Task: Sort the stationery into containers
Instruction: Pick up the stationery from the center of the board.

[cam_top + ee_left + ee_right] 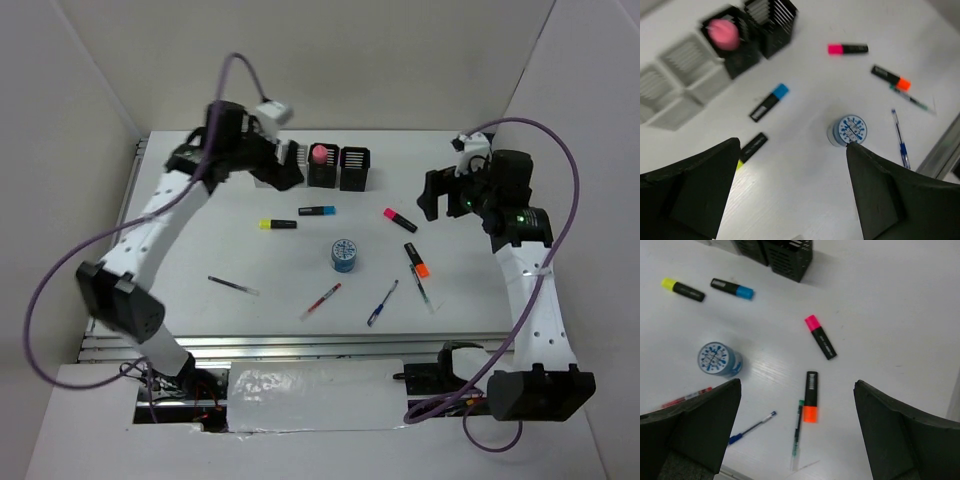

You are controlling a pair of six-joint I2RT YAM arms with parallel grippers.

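The four joined containers stand at the back: two light grey (675, 85), a black one (323, 172) holding a pink-capped cylinder (319, 154), and another black one (354, 168). On the table lie yellow (278, 224), blue (317, 210), pink (400, 220) and orange (417, 259) highlighters, a blue cylinder (344, 254), and clear (233, 286), red (322, 300), blue (382, 302) and green (422, 290) pens. My left gripper (285, 172) hangs open and empty above the grey containers, which it partly hides from the top camera. My right gripper (437, 200) is open and empty, high above the pink highlighter (820, 336).
White walls close in the table at the back and both sides. A metal rail runs along the near table edge (300, 345). Purple cables loop from both arms.
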